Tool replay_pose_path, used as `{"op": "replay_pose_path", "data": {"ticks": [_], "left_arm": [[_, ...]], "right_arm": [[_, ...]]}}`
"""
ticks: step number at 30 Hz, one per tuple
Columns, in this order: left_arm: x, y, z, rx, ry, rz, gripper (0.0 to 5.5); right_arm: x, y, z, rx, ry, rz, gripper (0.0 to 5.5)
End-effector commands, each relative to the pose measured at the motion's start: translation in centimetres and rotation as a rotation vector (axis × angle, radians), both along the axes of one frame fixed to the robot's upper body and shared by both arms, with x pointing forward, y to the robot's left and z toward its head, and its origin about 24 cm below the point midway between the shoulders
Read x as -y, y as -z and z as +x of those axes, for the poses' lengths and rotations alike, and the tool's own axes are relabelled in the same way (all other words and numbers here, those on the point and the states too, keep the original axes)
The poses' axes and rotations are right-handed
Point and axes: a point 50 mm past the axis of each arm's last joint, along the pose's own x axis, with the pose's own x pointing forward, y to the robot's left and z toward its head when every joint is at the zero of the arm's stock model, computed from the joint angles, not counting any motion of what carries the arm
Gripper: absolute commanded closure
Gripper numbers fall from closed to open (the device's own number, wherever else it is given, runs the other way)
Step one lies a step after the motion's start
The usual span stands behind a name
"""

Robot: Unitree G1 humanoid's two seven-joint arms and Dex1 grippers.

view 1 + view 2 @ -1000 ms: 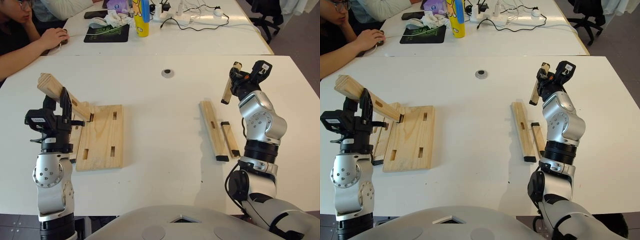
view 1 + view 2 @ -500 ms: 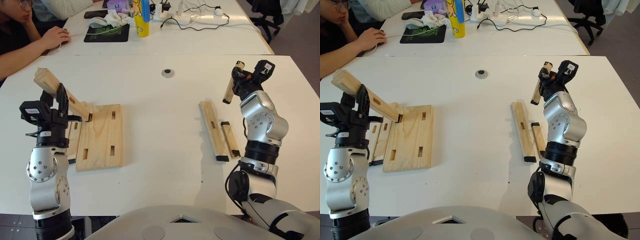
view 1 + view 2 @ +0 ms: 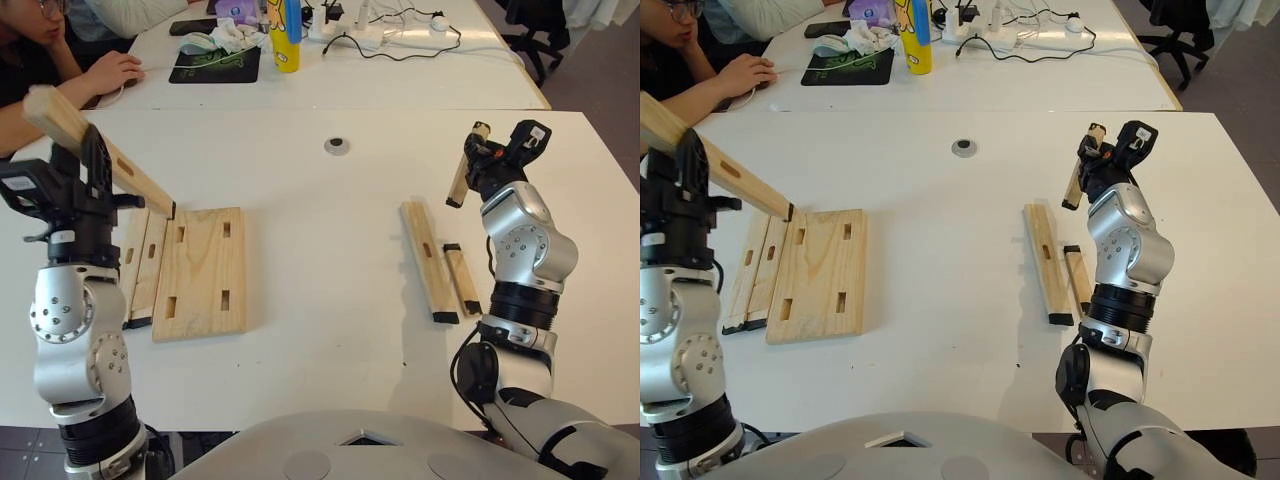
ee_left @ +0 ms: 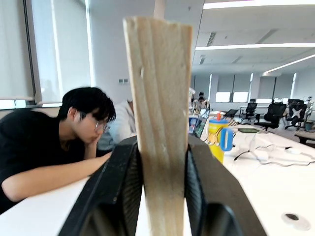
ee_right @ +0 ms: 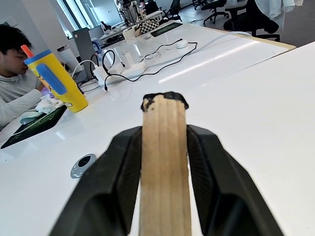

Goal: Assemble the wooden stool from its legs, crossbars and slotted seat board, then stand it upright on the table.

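Left gripper (image 4: 162, 177) is clamped on a leg (image 3: 135, 180) angled at the seat board (image 3: 200, 275), probably slot-hunting. Right gripper (image 5: 165, 167) pinches a crossbar (image 3: 460, 185), parked well to the board's right.

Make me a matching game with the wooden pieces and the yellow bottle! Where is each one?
Things:
1. board
2. thick raised leg
3. thin raised stick
4. bottle

Places:
A. in the right pincer
B. flat on the near table
C. on the far table
D. in the left pincer

Pairs: 1-B, 2-D, 3-A, 4-C.
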Motion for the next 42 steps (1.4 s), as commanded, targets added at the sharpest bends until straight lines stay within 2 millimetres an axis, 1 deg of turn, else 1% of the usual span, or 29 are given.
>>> {"op": "replay_pose_path", "data": {"ticks": [1, 3, 5, 8, 13, 15, 18, 23, 26, 28, 30, 34, 37, 39, 42], "left_arm": [[-0.7, 1.5, -2.6, -0.16, -0.017, 0.037, 4.46], [-0.9, 2.8, -3.4, -0.247, -0.016, 0.04, 4.46], [-0.9, 3.5, -4.1, -0.288, -0.007, 0.043, 4.46], [-1.0, 3.5, -4.7, -0.315, -0.005, 0.034, 4.46], [-0.3, 3.3, -5.5, -0.343, 0.012, -0.014, 4.46], [-0.5, 3.6, -5.3, -0.363, 0.013, -0.012, 4.46], [-0.6, 5.0, -5.2, -0.41, 0.013, -0.001, 4.46], [-1.2, 8.7, -6.5, -0.499, -0.056, -0.002, 4.46], [-1.1, 10.8, -6.0, -0.502, -0.069, 0.003, 4.46], [-0.8, 11.9, -5.2, -0.484, -0.058, 0.011, 4.46], [-0.5, 12.8, -3.7, -0.453, -0.034, 0.029, 4.46], [0.1, 14.4, -2.6, -0.413, -0.067, 0.027, 4.46], [0.9, 15.3, -1.4, -0.386, -0.067, 0.021, 4.46], [1.4, 15.5, -0.5, -0.358, -0.073, 0.011, 4.46], [1.7, 14.3, 0.6, -0.282, -0.097, -0.004, 4.46]], "right_arm": [[0.7, -0.1, -0.7, 0.003, 0.028, 0.006, 4.2], [1.0, -0.1, -1.0, 0.003, 0.04, 0.006, 4.2], [1.1, 0.0, -1.1, 0.0, 0.044, 0.005, 4.2], [1.4, 0.2, -1.6, -0.005, 0.06, 0.002, 4.2], [1.6, 0.4, -2.0, -0.01, 0.074, 0.003, 4.2], [1.7, 0.5, -2.3, -0.009, 0.087, 0.007, 4.2], [1.5, 0.5, -2.3, -0.007, 0.089, 0.013, 4.2], [1.0, 0.1, -1.6, -0.001, 0.054, 0.012, 4.2], [0.6, 0.0, -1.1, -0.003, 0.031, 0.011, 4.2], [0.3, -0.2, -0.6, -0.001, 0.012, 0.009, 4.2], [0.3, -0.5, -0.5, 0.004, 0.011, 0.005, 4.2], [-0.6, -1.0, 1.0, 0.002, -0.059, -0.008, 4.2], [-1.1, -1.6, 2.0, 0.009, -0.099, -0.02, 4.2], [-1.4, -1.9, 2.4, 0.012, -0.118, -0.028, 4.2], [-1.7, -2.1, 3.0, 0.012, -0.142, -0.036, 4.2]]}}
